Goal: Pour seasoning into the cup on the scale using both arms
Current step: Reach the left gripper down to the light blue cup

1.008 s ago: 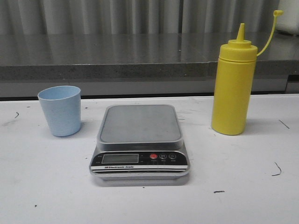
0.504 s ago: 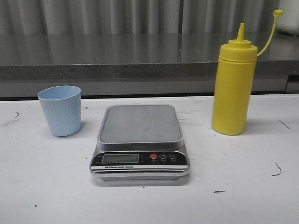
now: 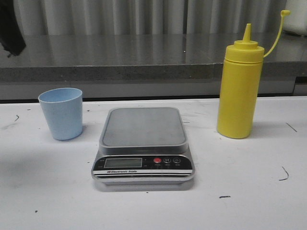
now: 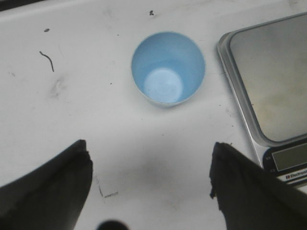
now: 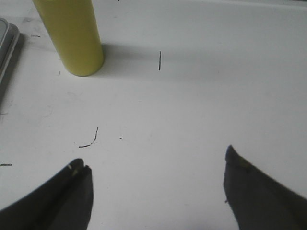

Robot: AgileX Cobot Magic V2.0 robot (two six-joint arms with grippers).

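Observation:
The light blue cup [image 3: 61,113] stands upright and empty on the white table, left of the scale [image 3: 143,146]. The scale's steel platform is bare. The yellow seasoning bottle [image 3: 239,91] stands upright to the right of the scale, its cap strap hanging off to the right. In the left wrist view my left gripper [image 4: 151,158] is open and empty, above the table short of the cup [image 4: 168,68], with the scale [image 4: 273,91] beside it. In the right wrist view my right gripper [image 5: 156,163] is open and empty, well short of the bottle [image 5: 72,36].
A dark piece of the left arm [image 3: 10,28] shows at the front view's top left corner. A grey stone ledge [image 3: 144,57] runs behind the white table [image 3: 249,191]. Small dark marks dot the tabletop.
A dark piece of the left arm has come into the front view's top left corner. The cup, scale and bottle have not moved.

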